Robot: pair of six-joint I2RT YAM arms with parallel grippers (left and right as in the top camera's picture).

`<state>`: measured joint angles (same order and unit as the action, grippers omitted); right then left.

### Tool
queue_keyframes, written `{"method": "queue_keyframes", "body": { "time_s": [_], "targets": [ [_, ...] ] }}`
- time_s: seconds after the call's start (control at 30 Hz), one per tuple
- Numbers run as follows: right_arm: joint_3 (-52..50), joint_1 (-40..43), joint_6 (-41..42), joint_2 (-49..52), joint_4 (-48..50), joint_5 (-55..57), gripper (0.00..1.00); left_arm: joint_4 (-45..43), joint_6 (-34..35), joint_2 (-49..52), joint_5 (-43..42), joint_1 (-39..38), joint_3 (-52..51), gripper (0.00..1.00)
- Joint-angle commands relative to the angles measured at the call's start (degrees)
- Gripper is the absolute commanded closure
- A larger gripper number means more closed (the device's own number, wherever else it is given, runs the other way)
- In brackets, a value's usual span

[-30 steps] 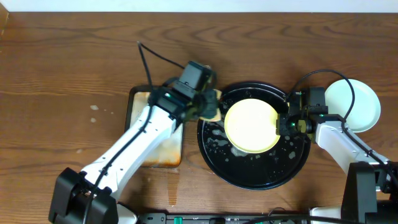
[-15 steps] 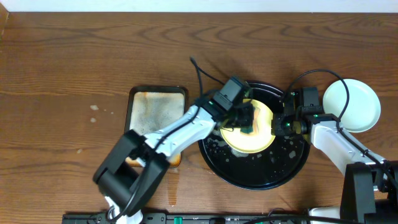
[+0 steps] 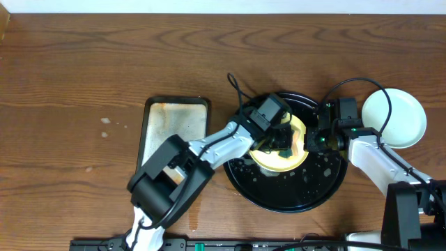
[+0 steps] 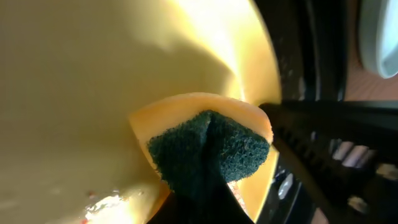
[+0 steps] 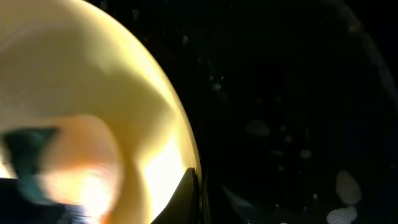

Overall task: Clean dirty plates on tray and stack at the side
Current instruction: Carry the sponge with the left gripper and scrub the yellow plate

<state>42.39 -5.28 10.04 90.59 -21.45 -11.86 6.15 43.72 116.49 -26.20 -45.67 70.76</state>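
The left gripper (image 3: 280,139) is squeezing a green-and-yellow sponge (image 4: 208,149) against the pale yellow plate (image 3: 274,162). The right gripper (image 3: 313,138) is pinching that plate's rim, tilting it over the black tray (image 3: 306,187).

We see a left arm (image 3: 221,143) and a right arm (image 3: 373,162), both cased in smooth white shells with black joints and boxy black wrist housings. A thin black cable (image 3: 348,81) loops out above each wrist.

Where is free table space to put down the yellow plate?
Bare tabletop: the wide patch left of the metal pan, and the far strip behind the black tray. Crowded: the tray, left hand and right hand at the yellow plate.
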Motion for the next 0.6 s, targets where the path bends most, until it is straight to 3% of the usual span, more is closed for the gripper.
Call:
{"method": "queue_keyframes", "body": {
  "time_s": [0.0,0.13,0.33,0.57],
  "targets": [
    [-0.15,-0.83,0.66,1.2,-0.42,-0.44,0.99,-0.24,1.18,2.97,-1.14,-0.33,1.49,0.92],
    [-0.15,-0.81,0.66,1.2,-0.61,-0.44,0.99,1.99,1.16,3.96,-0.92,0.48,1.49,0.92],
    [-0.15,-0.81,0.63,1.2,-0.74,-0.39,0.99,14.4,0.55,3.96,9.75,4.76,1.49,0.92],
    [-0.15,-0.81,0.63,1.2,-0.85,-0.37,0.99,19.34,-3.65,3.96,14.8,7.91,1.75,0.92]
  ]
}}
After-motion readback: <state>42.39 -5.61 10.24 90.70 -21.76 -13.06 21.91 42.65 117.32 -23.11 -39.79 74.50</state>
